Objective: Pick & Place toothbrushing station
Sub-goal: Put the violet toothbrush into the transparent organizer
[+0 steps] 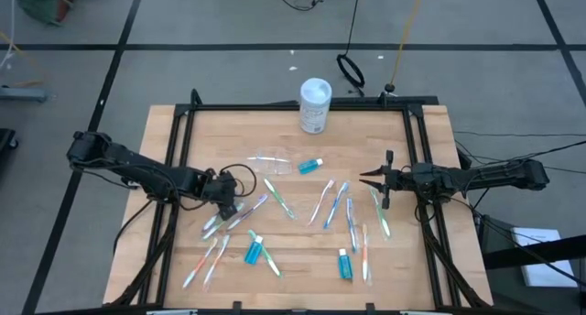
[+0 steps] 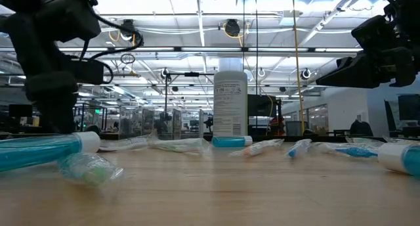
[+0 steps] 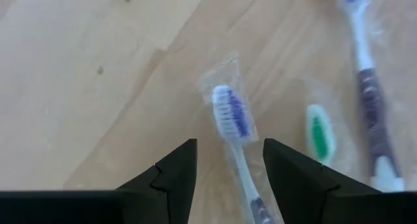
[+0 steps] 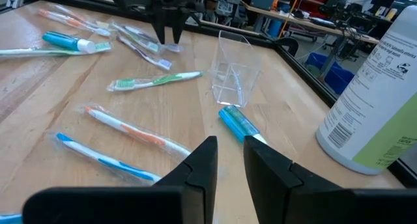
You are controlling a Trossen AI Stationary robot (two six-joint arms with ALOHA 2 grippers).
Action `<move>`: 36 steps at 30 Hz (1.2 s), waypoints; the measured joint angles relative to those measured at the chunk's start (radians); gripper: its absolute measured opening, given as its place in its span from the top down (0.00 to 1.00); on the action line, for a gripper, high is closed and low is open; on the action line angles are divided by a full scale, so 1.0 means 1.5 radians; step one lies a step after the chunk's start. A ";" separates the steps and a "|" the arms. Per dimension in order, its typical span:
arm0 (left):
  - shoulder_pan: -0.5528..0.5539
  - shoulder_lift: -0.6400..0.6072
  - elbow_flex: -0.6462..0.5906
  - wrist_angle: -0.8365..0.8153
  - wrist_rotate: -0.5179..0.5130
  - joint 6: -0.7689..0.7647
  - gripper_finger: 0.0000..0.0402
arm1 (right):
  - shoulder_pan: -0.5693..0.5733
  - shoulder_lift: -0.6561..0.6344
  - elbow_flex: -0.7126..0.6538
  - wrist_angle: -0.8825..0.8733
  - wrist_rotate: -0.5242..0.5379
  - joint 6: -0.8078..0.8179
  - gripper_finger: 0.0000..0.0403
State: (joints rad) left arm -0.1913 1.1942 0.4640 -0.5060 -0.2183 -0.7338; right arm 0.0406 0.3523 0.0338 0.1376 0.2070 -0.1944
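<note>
A wrapped brush (image 3: 233, 123) is straddled by the open fingers of the left gripper (image 1: 226, 192), lowered over the left-hand cluster, apparently for a pick. Farther across, the right gripper (image 1: 379, 179) is held above the table (image 1: 165, 132), fingers slightly parted, empty. Beyond, the cup (image 1: 270, 159) lies tipped beside a tube (image 1: 310, 165).

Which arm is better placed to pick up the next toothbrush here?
Left, probably. The left hand is open right over a wrapped toothbrush, whose handle runs between its fingers. The right hand is open too, but no brush lies between its fingers.
</note>
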 joint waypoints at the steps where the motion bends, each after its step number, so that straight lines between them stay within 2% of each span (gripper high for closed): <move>1: 0.000 0.004 -0.004 0.000 0.001 -0.006 0.55 | 0.000 0.000 0.000 0.000 0.000 0.000 0.84; 8: -0.001 0.020 -0.033 0.007 0.004 -0.057 0.58 | 0.000 0.000 0.000 0.000 0.000 0.000 0.84; 19: 0.000 0.008 -0.032 0.029 -0.033 -0.064 0.97 | 0.000 0.001 0.001 0.000 0.000 0.000 0.84; 21: 0.001 0.000 -0.026 0.029 -0.035 -0.058 0.98 | 0.000 0.001 0.001 0.000 0.000 0.000 0.84; 25: 0.001 -0.028 0.015 0.045 -0.057 -0.053 0.93 | 0.000 0.001 0.001 0.000 0.000 0.000 0.84; 27: 0.001 -0.042 0.041 0.052 -0.086 -0.031 0.92 | 0.000 0.001 0.001 0.000 0.000 -0.003 0.84; 29: 0.001 -0.052 0.071 0.094 -0.143 0.023 0.94 | 0.000 0.001 0.001 0.000 0.000 -0.005 0.84; 33: 0.001 -0.073 0.114 0.246 -0.277 0.176 0.98 | 0.000 0.001 0.001 0.000 0.000 -0.006 0.84; 36: 0.012 -0.073 0.122 0.399 -0.344 0.283 0.96 | 0.000 0.001 0.001 0.000 0.000 -0.006 0.84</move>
State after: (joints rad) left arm -0.1735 1.0843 0.6464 0.0925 -0.7348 -0.3093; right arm 0.0410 0.3531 0.0345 0.1382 0.2073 -0.2031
